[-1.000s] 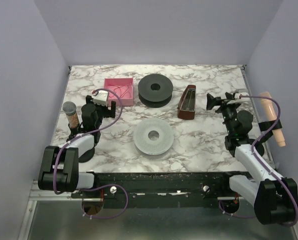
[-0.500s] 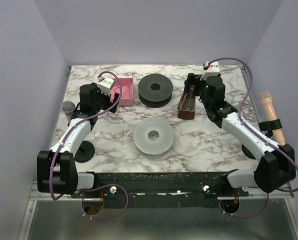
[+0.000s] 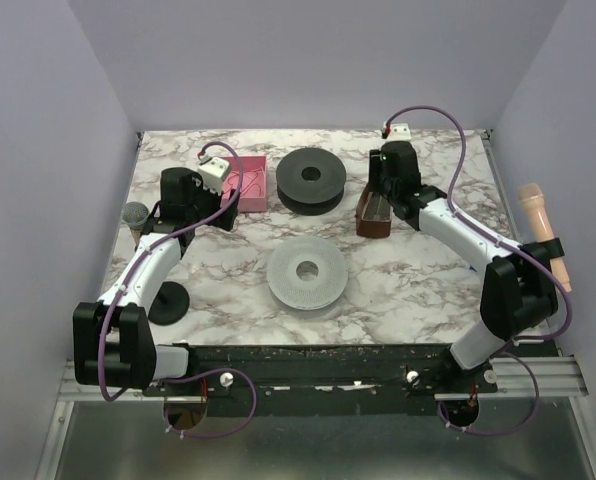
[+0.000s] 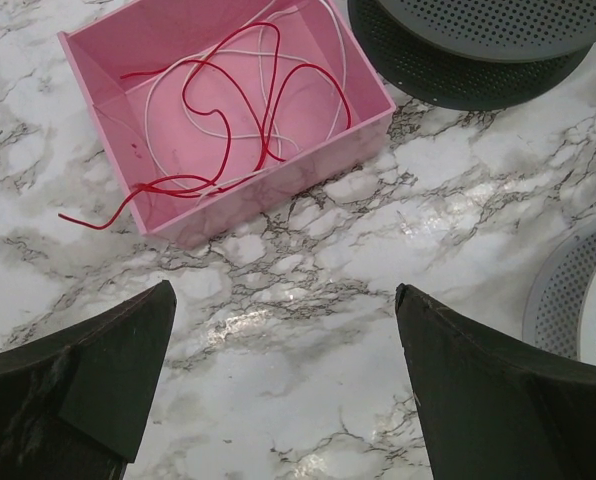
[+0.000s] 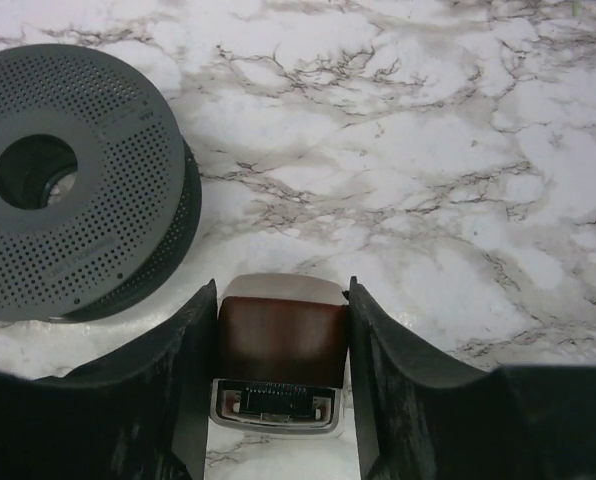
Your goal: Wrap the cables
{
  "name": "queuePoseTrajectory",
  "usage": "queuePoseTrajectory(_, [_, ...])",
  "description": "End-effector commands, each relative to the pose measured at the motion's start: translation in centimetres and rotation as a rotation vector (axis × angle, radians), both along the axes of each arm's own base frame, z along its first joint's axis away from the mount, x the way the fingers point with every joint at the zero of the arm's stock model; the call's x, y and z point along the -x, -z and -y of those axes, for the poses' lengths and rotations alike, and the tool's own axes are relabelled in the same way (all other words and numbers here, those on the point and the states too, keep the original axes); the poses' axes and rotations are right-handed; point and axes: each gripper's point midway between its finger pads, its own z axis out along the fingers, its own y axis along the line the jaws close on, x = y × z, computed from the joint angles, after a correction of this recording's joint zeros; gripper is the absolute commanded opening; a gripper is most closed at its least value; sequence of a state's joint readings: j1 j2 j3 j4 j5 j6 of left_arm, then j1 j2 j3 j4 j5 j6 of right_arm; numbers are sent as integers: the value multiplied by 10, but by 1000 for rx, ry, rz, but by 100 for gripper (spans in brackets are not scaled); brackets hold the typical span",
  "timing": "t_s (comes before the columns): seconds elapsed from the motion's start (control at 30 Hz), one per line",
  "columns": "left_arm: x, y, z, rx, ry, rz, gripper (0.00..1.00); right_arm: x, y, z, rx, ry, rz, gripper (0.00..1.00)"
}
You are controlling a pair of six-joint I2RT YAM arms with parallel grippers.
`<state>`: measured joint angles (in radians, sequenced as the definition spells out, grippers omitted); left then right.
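left claw (image 4: 283, 300): your jaws are spread wide, nothing between them, hovering over bare marble surface (image 4: 308, 400).
cables (image 4: 225, 140): thin red wire in loose curls, tangled with a white one, lying in the pink box (image 4: 278, 170).
cables vs left claw: straight ahead of your open jaws and a bit to the left, apart, no contact.
red tail: one end spills over the box wall nearest your claw, onto the surface on the left.
right claw (image 5: 282, 290): your jaws are partly closed astride the brown block (image 5: 282, 340), a finger against each side; the block sits on the surface.
cables vs right claw: well off to its left, beyond the dark spool (image 5: 68, 170); not seen from your right wrist.
dark spool: just ahead-left of your right claw, ahead-right of your left claw, beside the box.
light grey spool (image 4: 588, 300): at the right edge of your left wrist view, beside the right finger.
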<state>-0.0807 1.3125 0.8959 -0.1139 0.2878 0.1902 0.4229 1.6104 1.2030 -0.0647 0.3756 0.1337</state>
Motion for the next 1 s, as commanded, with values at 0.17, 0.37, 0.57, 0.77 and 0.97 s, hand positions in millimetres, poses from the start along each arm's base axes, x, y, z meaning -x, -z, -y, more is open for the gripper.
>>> queuePoseTrajectory(0.17, [-2, -9, 0, -11, 6, -7, 99, -6, 0, 22, 110, 40, -13, 18])
queuePoseTrajectory(0.37, [-6, -17, 0, -12, 7, -3, 99, -52, -47, 89, 122, 94, 150, 1])
queuePoseTrajectory(0.57, [-12, -17, -4, -29, -12, -8, 99, -95, -63, 130, 160, 94, 252, 1])
queuePoseTrajectory(0.77, [-15, -22, -6, -35, -23, -13, 99, -124, -32, 151, 157, 124, 156, 1])
queuePoseTrajectory(0.97, [-18, -26, -5, -33, -19, -11, 99, -121, -25, 155, 115, 130, 149, 38])
